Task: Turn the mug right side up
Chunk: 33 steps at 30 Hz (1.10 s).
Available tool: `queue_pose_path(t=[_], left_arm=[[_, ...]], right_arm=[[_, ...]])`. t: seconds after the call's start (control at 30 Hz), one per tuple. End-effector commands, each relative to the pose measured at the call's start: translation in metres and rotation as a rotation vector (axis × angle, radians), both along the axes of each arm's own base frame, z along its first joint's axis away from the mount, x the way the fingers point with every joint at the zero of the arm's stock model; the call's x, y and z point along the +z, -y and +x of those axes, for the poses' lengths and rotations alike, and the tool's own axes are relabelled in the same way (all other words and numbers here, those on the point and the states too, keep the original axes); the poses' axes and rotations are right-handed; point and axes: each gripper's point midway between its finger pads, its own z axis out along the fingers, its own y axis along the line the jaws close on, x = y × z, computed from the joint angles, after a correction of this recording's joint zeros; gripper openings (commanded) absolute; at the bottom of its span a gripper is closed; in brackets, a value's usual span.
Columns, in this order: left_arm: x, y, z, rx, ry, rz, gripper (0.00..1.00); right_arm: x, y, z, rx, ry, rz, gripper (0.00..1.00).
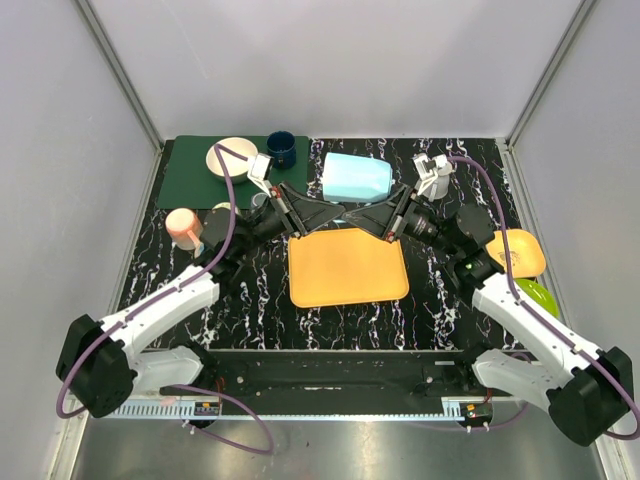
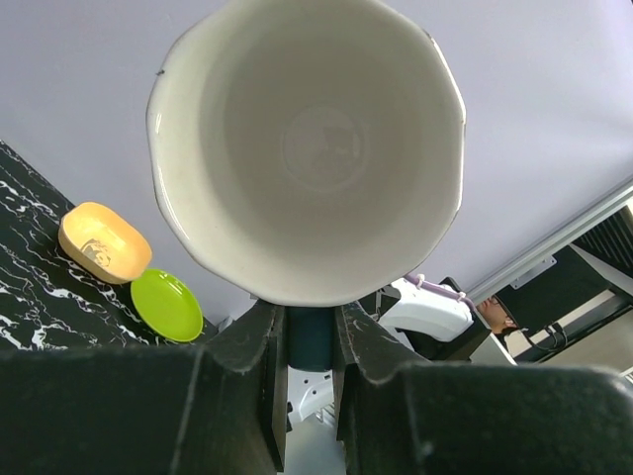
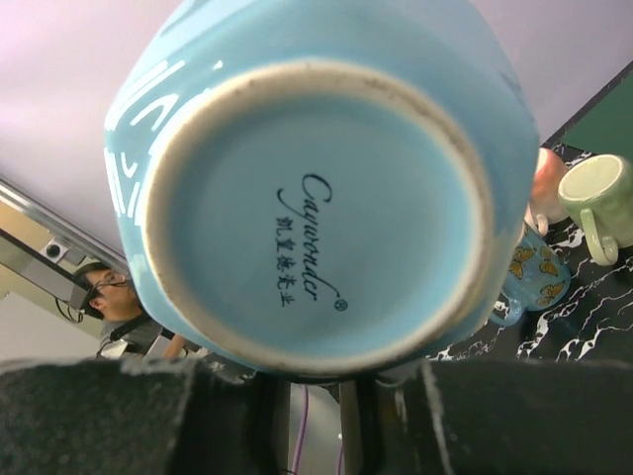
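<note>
The light blue mug (image 1: pixel 357 177) lies on its side in the air above the orange tray (image 1: pixel 347 266), held between my two grippers. The left wrist view looks into its cream inside (image 2: pixel 307 148). The right wrist view shows its base with printed lettering (image 3: pixel 316 198). My left gripper (image 1: pixel 335 212) is under the mug's rim end, shut on the dark handle (image 2: pixel 312 336). My right gripper (image 1: pixel 378 215) comes from the right under the base end, its fingers (image 3: pixel 247 416) close together at the mug's lower edge; the tips are hidden by the mug.
A green mat (image 1: pixel 195 180) at the back left carries a cream bowl (image 1: pixel 232 158) and a dark blue mug (image 1: pixel 281 148). A pink cup (image 1: pixel 183 226) stands at the left. A yellow bowl (image 1: pixel 520 250) and a green plate (image 1: pixel 537 295) lie at the right.
</note>
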Motion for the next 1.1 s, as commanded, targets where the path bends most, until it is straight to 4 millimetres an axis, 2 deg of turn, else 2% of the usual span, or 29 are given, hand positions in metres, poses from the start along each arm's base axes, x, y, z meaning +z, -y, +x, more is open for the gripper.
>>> queue_pose_path(t=[0.0, 0.13, 0.2, 0.3, 0.5, 0.73, 0.87, 1.07], left_arm=[[0.016, 0.006, -0.049, -0.165, 0.130, 0.004, 0.00], [0.016, 0.003, -0.050, -0.147, 0.151, 0.006, 0.00], [0.020, 0.000, -0.048, -0.118, 0.165, 0.000, 0.05], [0.021, -0.004, -0.046, -0.086, 0.176, -0.016, 0.07], [0.032, -0.012, -0.047, -0.080, 0.195, -0.104, 0.07], [0.041, -0.024, -0.046, -0.088, 0.182, -0.218, 0.17], [0.044, -0.026, -0.047, -0.118, 0.176, -0.255, 0.27], [0.050, -0.027, -0.054, -0.156, 0.207, -0.284, 0.30]], right_arm=[[0.043, 0.006, 0.000, -0.032, 0.108, 0.073, 0.00], [0.041, 0.013, 0.003, -0.095, 0.125, 0.044, 0.00], [0.036, 0.019, 0.005, -0.146, 0.137, 0.001, 0.00], [0.039, 0.024, 0.003, -0.173, 0.176, -0.022, 0.00], [0.039, 0.023, -0.005, -0.146, 0.202, -0.037, 0.00], [0.034, 0.023, -0.010, -0.125, 0.213, -0.049, 0.00], [0.033, 0.022, -0.013, -0.109, 0.220, -0.049, 0.00], [0.031, 0.020, -0.015, -0.091, 0.231, -0.057, 0.00]])
